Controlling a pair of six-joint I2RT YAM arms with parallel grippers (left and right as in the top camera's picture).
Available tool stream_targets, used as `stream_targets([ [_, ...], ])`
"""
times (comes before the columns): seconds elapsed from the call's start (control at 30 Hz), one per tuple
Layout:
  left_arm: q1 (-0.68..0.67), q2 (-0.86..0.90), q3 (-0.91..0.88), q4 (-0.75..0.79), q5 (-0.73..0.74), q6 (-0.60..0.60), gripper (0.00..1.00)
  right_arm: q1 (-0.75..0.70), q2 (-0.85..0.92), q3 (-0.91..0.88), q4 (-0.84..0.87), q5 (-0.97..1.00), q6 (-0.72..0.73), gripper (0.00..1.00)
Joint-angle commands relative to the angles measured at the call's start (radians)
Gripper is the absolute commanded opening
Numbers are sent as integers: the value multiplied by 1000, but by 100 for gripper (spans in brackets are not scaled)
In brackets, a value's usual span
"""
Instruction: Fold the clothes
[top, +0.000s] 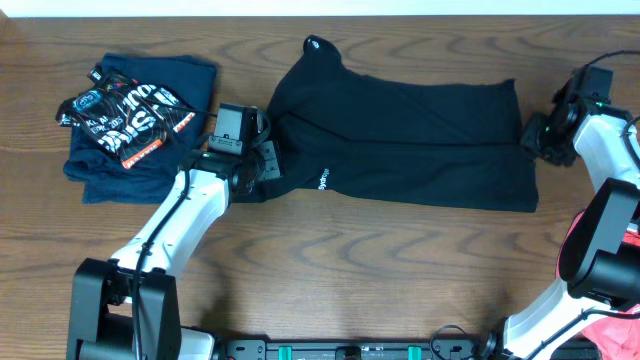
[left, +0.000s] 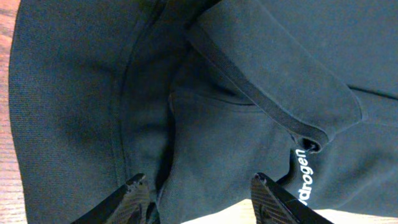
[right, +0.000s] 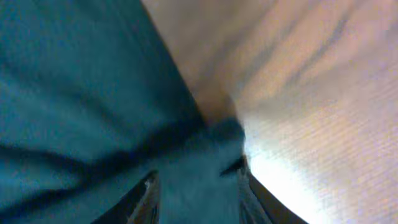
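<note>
At the near edge of the counter, the two arm bases are seen, and a bit of red cloth is glimpsed beside the right one. Further in, the left pincer is held over the near left part of the black shirt. In the left wrist view this pincer is shown open, its fingers spread wide, with the shirt lying rumpled beneath and between them. A folded-over sleeve or hem is seen just ahead of it, and white lettering is printed close to the right finger. The shirt is spread across the middle of the counter, with one narrow part pointing to the far edge. At the shirt's right end the right pincer is placed against the hem. In the right wrist view the cloth is seen bunched between the fingers of that pincer, but the view is blurred, and it cannot be told whether the cloth is clamped. To the far left, apart from the shirt, a folded navy pile is set, with a printed plastic bag laid on top.
</note>
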Motion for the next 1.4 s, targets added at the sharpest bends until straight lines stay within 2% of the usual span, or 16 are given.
stream_targets([
  [0.0, 4, 2, -10, -5, -16, 24, 55, -11, 3, -1, -100, 5, 0, 36],
  [0.07, 4, 2, -10, -13, -16, 53, 55, -22, 3, -6, -179, 7, 0, 32],
  [0.23, 4, 23, -11, -32, -16, 82, 55, -27, 4, -67, -231, 9, -46, 33],
  [0.57, 4, 165, -12, -49, -16, 104, 55, -27, 4, -253, -50, 29, -42, 35],
  [0.7, 5, 199, -12, -107, -37, 103, 55, -28, 4, -260, -109, 158, -22, 11],
  [0.87, 5, 202, -12, -247, -129, 103, 55, -66, 3, -260, -238, 310, 103, 2],
  [1.2, 4, 191, -12, -452, -127, 103, 54, -128, 2, -260, -316, 301, 135, 1],
  [1.37, 4, 86, -7, -474, -110, 108, 55, -128, -33, -253, -316, 249, 131, 1],
])
